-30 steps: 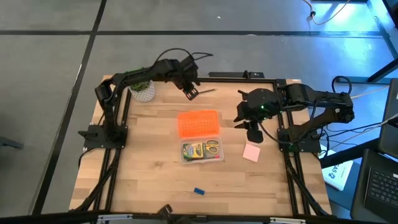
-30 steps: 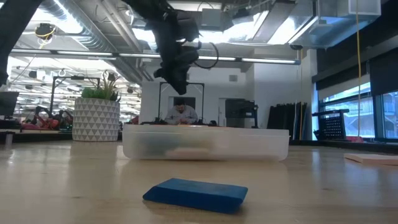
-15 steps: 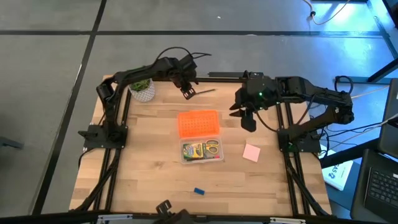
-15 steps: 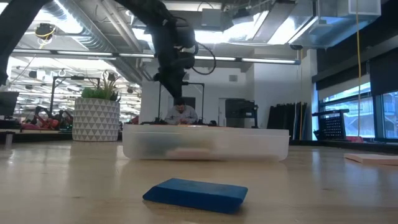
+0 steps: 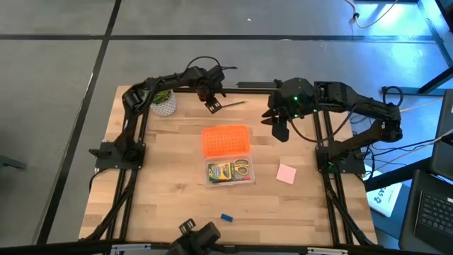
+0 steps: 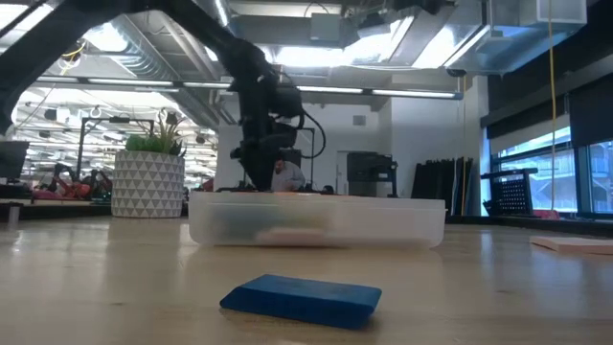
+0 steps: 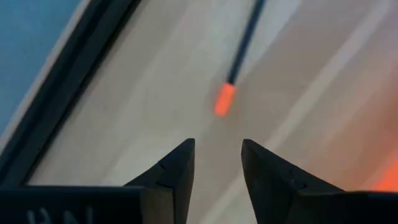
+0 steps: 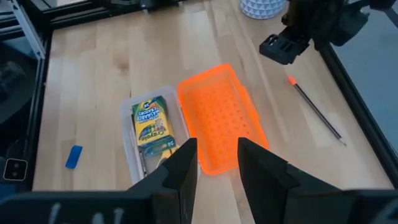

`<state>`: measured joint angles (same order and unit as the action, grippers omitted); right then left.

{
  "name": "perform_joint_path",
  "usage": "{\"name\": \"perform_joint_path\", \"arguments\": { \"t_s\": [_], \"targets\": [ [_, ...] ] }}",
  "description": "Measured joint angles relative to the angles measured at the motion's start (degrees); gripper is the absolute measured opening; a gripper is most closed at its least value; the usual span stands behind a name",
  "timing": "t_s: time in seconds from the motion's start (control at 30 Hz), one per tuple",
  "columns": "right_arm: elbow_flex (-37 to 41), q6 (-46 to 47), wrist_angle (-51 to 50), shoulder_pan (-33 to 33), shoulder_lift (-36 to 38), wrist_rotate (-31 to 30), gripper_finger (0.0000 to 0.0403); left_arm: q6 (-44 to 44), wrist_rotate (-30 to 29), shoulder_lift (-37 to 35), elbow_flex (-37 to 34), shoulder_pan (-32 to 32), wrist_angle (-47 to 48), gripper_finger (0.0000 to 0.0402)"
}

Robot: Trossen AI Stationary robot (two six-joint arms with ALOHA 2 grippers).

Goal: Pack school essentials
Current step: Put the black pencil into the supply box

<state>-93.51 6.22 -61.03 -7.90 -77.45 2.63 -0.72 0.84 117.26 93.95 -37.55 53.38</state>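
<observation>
A thin dark pencil (image 5: 231,104) with an orange end (image 7: 224,99) lies flat near the table's far edge. My left gripper (image 5: 213,106) hovers open just above that end, its fingertips (image 7: 217,165) short of it. In the low view my left gripper (image 6: 257,177) hangs behind the clear box (image 6: 316,220). The clear box (image 5: 230,171) holds the yellow-green crayon box (image 8: 149,124) and the yellow-handled scissors (image 5: 243,168). The pink pad (image 5: 286,173) and the blue block (image 5: 226,217) lie flat on the table. My right gripper (image 5: 278,127) is open and held above the table, right of the orange lid.
The orange lid (image 5: 226,139) lies flat just beyond the clear box. A potted plant (image 5: 164,103) stands at the far left corner, close to my left arm. A black frame rail (image 5: 258,86) runs along the far edge behind the pencil. Bare wood lies around the blue block.
My left gripper has come down toward the table, close over the pencil's orange end. My right gripper has moved from beside the pink pad toward the table's far edge. The things on the table have stayed in place.
</observation>
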Motion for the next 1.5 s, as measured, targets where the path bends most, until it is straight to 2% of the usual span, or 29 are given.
{"name": "perform_joint_path", "arguments": {
  "t_s": [0.2,0.43,0.97,1.13,1.5],
  "targets": [
    [0.0,0.9,0.0,-1.9,0.0,0.0,0.0116,-3.6,0.6,2.7,0.0,-0.3,-2.5,0.0124],
    [0.0,0.8,-0.1,-4.1,0.0,0.0,0.0116,-6.2,4.5,4.2,0.0,0.0,-4.8,0.0124],
    [0.0,0.8,-0.1,-6.3,0.0,-0.1,0.0116,-7.5,3.7,6.2,0.0,0.4,-6.4,0.0124],
    [0.0,0.8,-0.1,-6.3,0.0,0.0,0.0116,-9.3,0.7,6.2,0.0,0.9,-7.2,0.0124],
    [0.0,0.8,-0.1,-6.3,0.0,0.0,0.0116,-10.1,-0.2,8.6,0.1,2.1,-7.3,0.0124]
  ]
}}
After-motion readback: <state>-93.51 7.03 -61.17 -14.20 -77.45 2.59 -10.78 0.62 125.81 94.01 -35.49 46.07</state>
